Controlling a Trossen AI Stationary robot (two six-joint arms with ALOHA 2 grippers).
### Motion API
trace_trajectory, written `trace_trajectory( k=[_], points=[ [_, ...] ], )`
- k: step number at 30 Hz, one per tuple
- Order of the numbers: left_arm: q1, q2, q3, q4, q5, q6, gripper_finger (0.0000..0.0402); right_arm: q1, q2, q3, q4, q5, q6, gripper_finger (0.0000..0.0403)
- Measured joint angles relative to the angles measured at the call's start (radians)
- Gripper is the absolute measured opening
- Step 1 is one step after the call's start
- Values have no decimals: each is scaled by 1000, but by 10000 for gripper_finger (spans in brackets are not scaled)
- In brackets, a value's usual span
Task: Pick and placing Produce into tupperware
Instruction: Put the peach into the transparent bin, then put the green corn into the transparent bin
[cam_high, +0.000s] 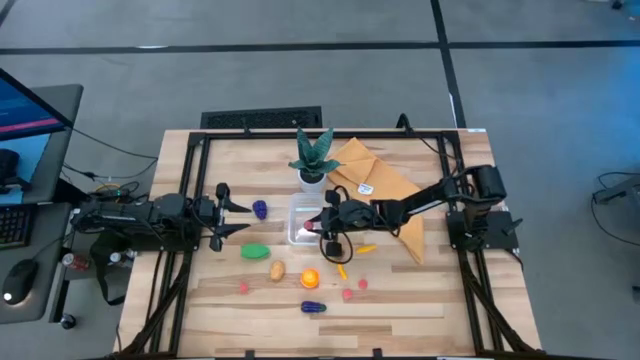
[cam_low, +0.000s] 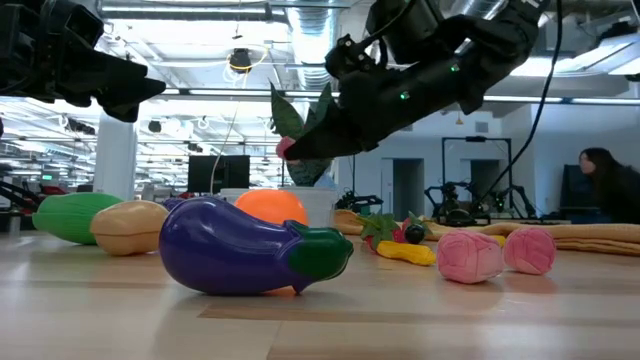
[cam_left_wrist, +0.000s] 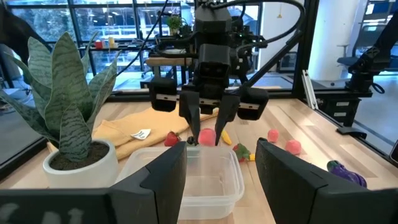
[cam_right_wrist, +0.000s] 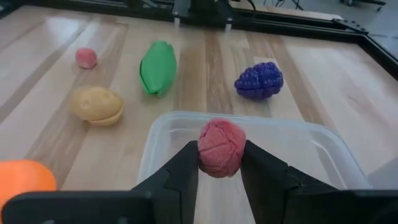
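We are looking down on a wooden table with two dark robot arms. At the left, our left gripper (cam_high: 232, 210) waits well above the table with its two fingers spread and holding nothing; just beyond it lie a purple toy grape cluster (cam_high: 260, 209) and a green toy corn cob (cam_high: 256, 251). Toward the middle, a tan toy potato (cam_high: 277, 270), an orange toy fruit (cam_high: 309, 279) and a purple toy eggplant (cam_high: 313, 307) sit loose on the wood. Behind them stands a snake plant in a white pot (cam_high: 312, 160).

The clear tupperware (cam_high: 303, 222) sits in front of the pot, open, and it looks empty. Our right gripper (cam_high: 320, 222) hangs over the container's right-hand rim, its fingers pinching a pink ball-shaped toy (cam_right_wrist: 221, 148) across its middle, above the open container.

We judge this pink toy to be light and soft: its surface is ribbed and matte, so it should grip well and not slip, and it is unlikely to break if dropped. A hold across the widest part, as now, looks right.

To the right, a mustard-yellow cloth (cam_high: 375, 180) lies under the right arm, and more small red, yellow and pink toys lie in front of the arm.
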Motion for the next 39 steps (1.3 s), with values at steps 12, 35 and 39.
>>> trace_trajectory(
  k=[12,35,39],
  points=[
    [0,0,0,0,0,1,182,2,-5,0,-7,-44,0,188],
    [-1,360,101,81,-284,-98,182,286,-466,-1,-578,112,-18,176],
    [0,358,104,152,-270,-82,182,322,-516,-1,-716,114,94,168]
  ],
)
